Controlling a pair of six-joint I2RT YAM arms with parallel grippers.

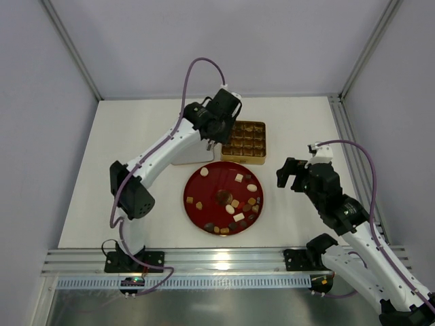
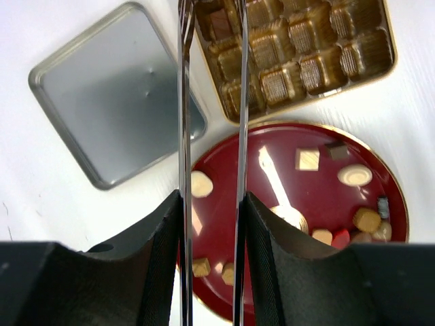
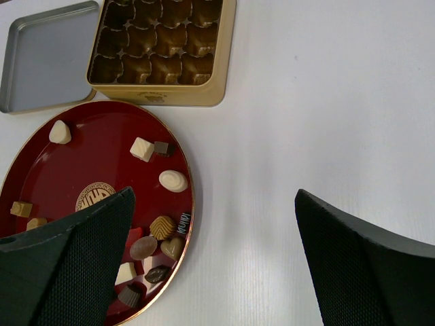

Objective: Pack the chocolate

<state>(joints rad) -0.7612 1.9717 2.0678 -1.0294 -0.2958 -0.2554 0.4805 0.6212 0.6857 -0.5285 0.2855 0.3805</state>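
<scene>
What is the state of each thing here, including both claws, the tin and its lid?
gold tin: open, the cells in view mostly empty.
lid: off, lying inside up beside the tin.
red plate: holds the loose chocolates.
chocolates: on the plate, not yet packed.
left claw: partly open, empty, over the tin's edge.
right claw: wide open, empty, right of the plate.

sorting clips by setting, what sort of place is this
Most likely a robotics lab test cell: a white table walled in by blank panels on aluminium framing, two robot arms bolted at its near edge, and a red plate of chocolates beside a gold tin.
</scene>
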